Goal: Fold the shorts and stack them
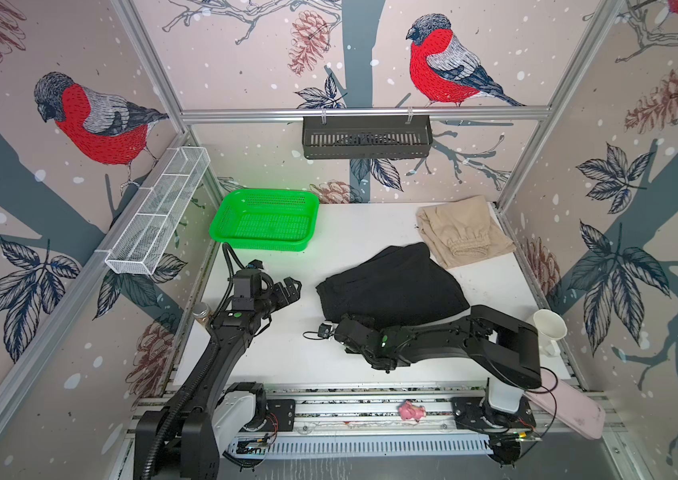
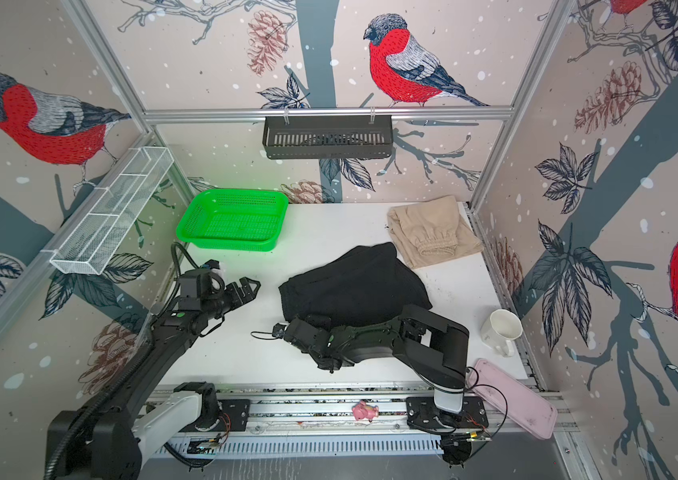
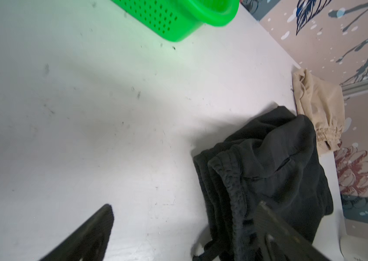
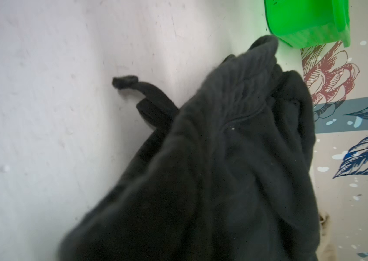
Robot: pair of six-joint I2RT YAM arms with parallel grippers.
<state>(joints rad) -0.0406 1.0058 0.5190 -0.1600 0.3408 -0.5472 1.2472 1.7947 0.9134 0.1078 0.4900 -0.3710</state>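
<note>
Logging the black shorts (image 1: pixel 391 286) first: they lie in a loose, half-done fold on the bench (image 1: pixel 287 353), right of the green basket (image 1: pixel 214 226) and nearer my side. The right claw (image 1: pixel 339 323) sits at their near edge, closed. Its fingers are buried in cloth in the wrist view, so I judge it clamped on that edge, ready to carry a fold over. A black drawstring (image 4: pixel 131 83) trails loose on the bench and may snag.

The beige shorts (image 1: pixel 464 230) lie folded further right of the basket, by the back corner, presumably as the stack's base. The black pair's far corner meets them; touching or overlapping, I cannot tell.

The left claw (image 1: pixel 291 288) hovers between basket and black shorts, jaws wide apart and empty, probably placed to pin the cloth.
</note>
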